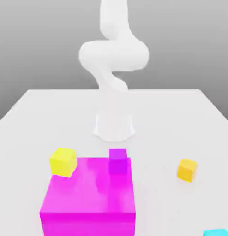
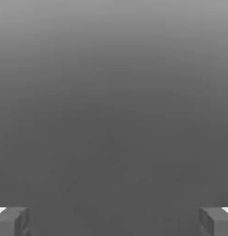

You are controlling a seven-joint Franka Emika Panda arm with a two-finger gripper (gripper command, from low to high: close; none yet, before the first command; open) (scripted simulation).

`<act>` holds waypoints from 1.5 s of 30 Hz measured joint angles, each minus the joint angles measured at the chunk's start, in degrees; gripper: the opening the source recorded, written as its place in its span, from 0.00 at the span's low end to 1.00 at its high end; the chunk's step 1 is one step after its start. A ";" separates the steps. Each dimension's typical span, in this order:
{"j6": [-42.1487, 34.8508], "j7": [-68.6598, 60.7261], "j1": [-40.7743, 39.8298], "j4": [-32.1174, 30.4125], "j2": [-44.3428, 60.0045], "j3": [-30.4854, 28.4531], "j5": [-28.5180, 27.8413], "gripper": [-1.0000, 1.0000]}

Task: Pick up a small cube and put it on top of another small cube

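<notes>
With the pick still to begin, the empty hand (image 2: 114,222) stood spread, and a descent toward one small cube (image 1: 187,170) was needed!

Yellow cube: a small bright cube (image 1: 63,162) is being seen turned at an angle, over the far corner of the magenta block (image 1: 90,189) on the exterior view's left.
Purple cube: a small cube (image 1: 118,161) is being shown nearly square-on, its darker face being turned to the near side; it is being borne by the block's top, by the far corner on the exterior view's right.
Orange cube: a small cube (image 1: 187,170) is being supported by the pale surface (image 1: 157,198), turned askew, well apart on the exterior view's right.
Cyan cube: its near part is being cut off (image 1: 216,233), near right.
</notes>
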 joint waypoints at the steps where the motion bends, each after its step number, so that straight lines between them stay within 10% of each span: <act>1: 1.51 -0.81 1.18 -1.48 2.17 0.75 0.14 0.50; 19: 27.89 -12.34 21.07 -26.79 40.64 15.34 -1.05 0.50; 26: 39.19 -3.86 29.96 -25.46 55.30 4.79 -13.37 0.50; 27: 40.57 -3.14 31.50 -25.12 57.01 3.04 -14.27 0.00; 45: 25.51 -12.44 26.47 -21.34 45.71 8.39 -1.71 0.00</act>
